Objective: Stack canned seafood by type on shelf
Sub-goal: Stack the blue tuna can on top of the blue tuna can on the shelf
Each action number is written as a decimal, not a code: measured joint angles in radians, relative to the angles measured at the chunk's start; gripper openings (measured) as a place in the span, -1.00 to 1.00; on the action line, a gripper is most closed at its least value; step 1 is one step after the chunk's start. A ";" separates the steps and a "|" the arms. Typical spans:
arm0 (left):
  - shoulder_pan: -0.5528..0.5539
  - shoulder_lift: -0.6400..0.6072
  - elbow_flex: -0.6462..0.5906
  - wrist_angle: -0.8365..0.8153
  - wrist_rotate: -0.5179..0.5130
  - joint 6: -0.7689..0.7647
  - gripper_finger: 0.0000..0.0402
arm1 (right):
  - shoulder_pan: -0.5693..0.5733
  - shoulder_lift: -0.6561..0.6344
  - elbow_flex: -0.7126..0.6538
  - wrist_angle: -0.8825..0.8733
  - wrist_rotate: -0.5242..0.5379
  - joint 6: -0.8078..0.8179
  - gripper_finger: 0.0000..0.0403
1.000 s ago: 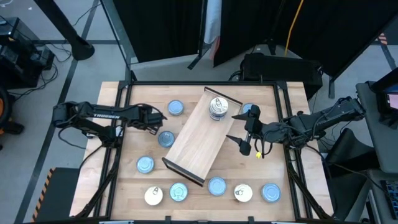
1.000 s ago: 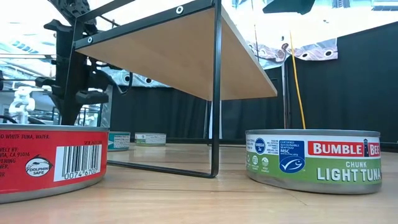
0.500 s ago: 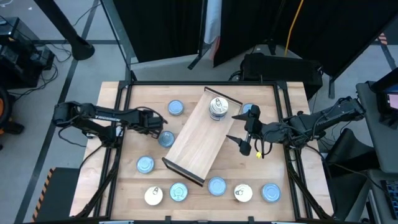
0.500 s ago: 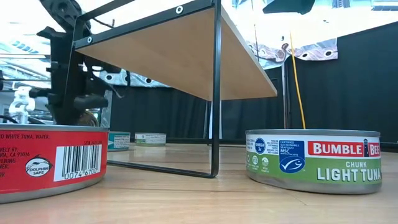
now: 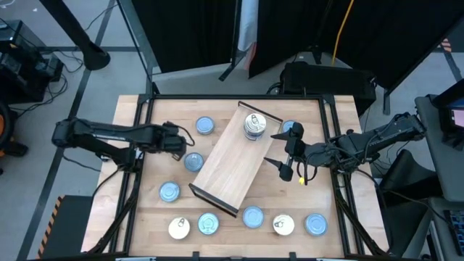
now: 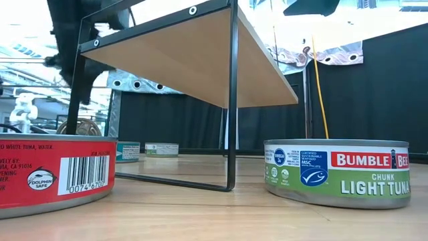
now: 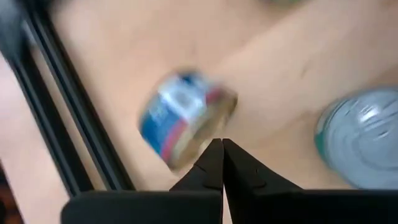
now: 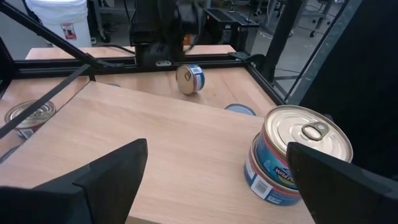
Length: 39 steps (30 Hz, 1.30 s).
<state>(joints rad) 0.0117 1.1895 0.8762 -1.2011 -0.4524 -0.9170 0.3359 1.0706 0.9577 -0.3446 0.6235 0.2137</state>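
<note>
On the shelf (image 5: pixel 233 161), set diagonally mid-table, we count just one stack so far: two pull-tab tins (image 5: pixel 253 125) at its far end, also clear in the right wrist view. The rest of the tins are on the tabletop (image 5: pixel 312 119) around the shelf, approx. nine of them, incl. a near row of five (image 5: pixel 252 217). So we judge the job barely begun; most of the sorting is left.

Left gripper (image 5: pixel 176 140) sits left of the shelf w/ fingers (image 7: pixel 211 163) clenched on nothing. A tin on its edge (image 7: pixel 185 120) lies just beyond the tips; the right wrist view shows it (image 8: pixel 189 79) upright like a wheel under that arm, so we take it as slipped, not held. Right gripper (image 5: pixel 284 148) waits by the shelf's right side, jaws spread wide, empty.

Hard to read: the left wrist view is blurred, so we can't tell that tin's type. One tin behind the right gripper is partly covered.
</note>
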 joint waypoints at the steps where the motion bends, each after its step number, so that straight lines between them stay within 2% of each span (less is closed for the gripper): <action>1: 0.001 -0.013 0.012 0.001 -0.011 0.054 -0.93 | 0.000 0.000 0.000 -0.002 0.000 -0.008 0.87; 4: 0.043 -0.047 0.035 -0.004 0.051 0.173 -0.72 | 0.000 0.000 0.000 -0.005 0.000 -0.024 0.87; 8: 0.112 -0.067 0.030 -0.020 0.155 0.308 -0.27 | 0.000 0.000 0.000 -0.006 0.000 -0.028 0.87; 11: 0.158 -0.067 0.030 -0.015 0.166 0.412 0.11 | 0.000 0.000 0.000 -0.005 -0.007 -0.027 0.87; 14: 0.201 -0.063 0.030 -0.012 0.206 0.467 0.43 | 0.000 0.000 0.000 -0.005 -0.056 -0.017 0.87; 19: 0.232 -0.064 0.014 -0.004 0.179 0.541 0.80 | 0.000 0.000 0.000 -0.003 -0.104 0.007 0.87; 22: 0.247 -0.064 -0.028 0.012 0.172 0.594 0.89 | 0.000 0.000 0.000 0.002 -0.105 0.010 0.87; 28: 0.274 -0.064 -0.082 0.063 0.107 0.652 0.91 | 0.000 0.000 0.000 0.003 -0.105 0.010 0.87; 33: 0.317 -0.047 -0.102 0.148 0.121 0.724 0.91 | 0.000 0.000 0.000 0.003 -0.105 0.010 0.87; 39: 0.387 0.006 -0.102 0.159 0.148 0.772 0.91 | 0.000 0.000 0.000 0.003 -0.105 0.010 0.87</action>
<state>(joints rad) 0.3988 1.1953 0.7746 -1.0416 -0.3039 -0.1453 0.3359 1.0706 0.9577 -0.3412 0.5182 0.2234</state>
